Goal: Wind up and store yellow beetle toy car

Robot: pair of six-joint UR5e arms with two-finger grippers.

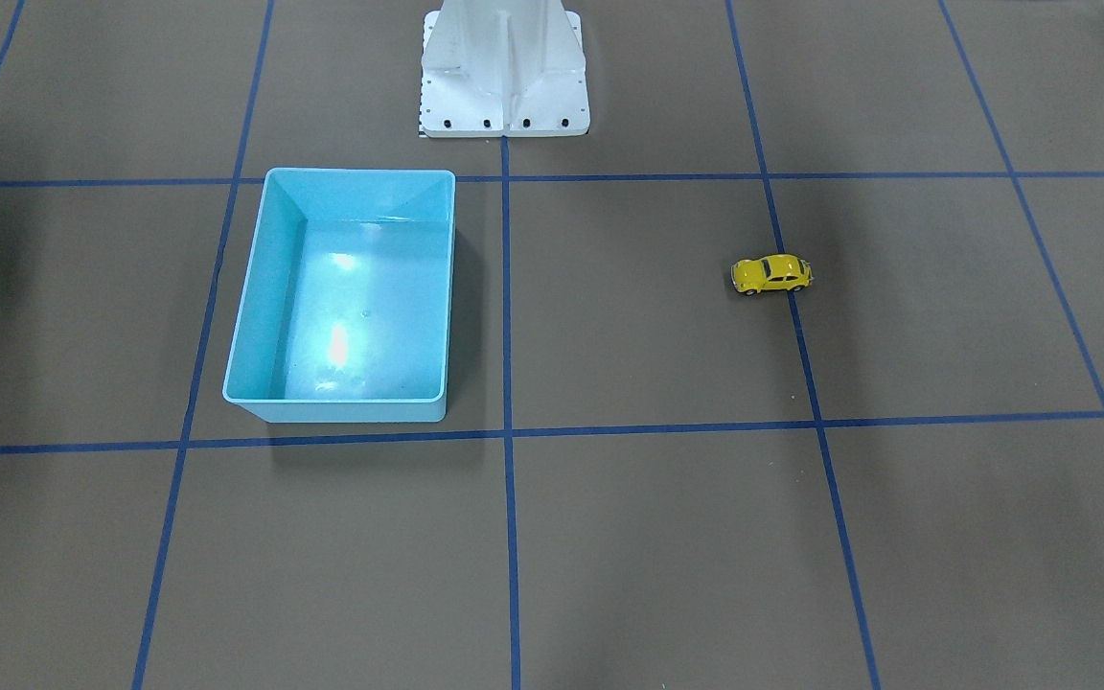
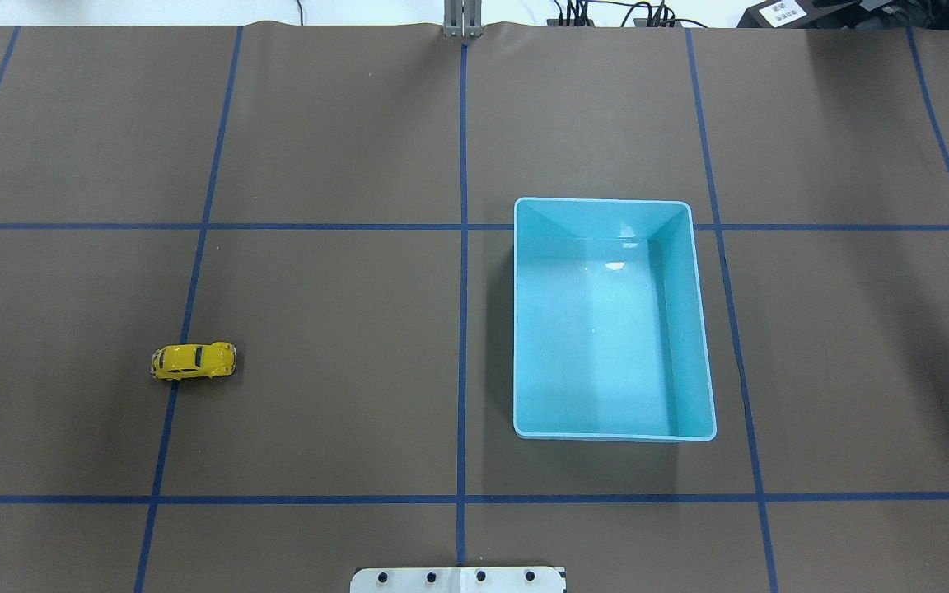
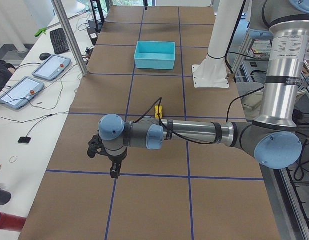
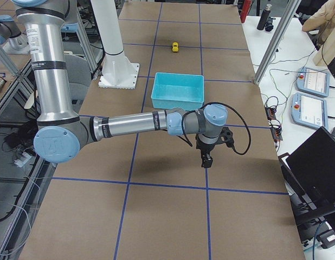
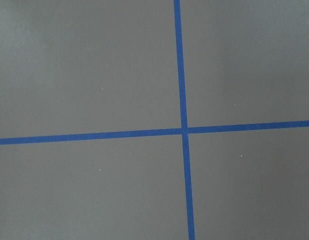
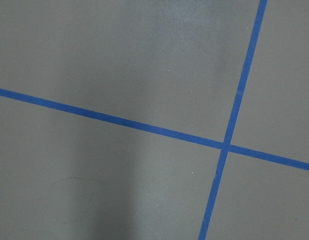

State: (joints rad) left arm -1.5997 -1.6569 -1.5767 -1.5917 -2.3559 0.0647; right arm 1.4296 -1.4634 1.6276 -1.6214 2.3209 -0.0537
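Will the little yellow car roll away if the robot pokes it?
Probably: the yellow beetle toy car sits on its wheels on the flat table, so a nudge may roll it. Tiny and glossy, likely light and slippery.

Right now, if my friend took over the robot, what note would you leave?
Left tool: over bare table, off the car; open or shut unclear.
Right tool: the same.
Yellow beetle toy car: on its wheels on a blue tape line, robot's left side.
Light blue bin: robot's right side, empty.
Done: nothing. Left: grab car, wind it, drop it in bin.
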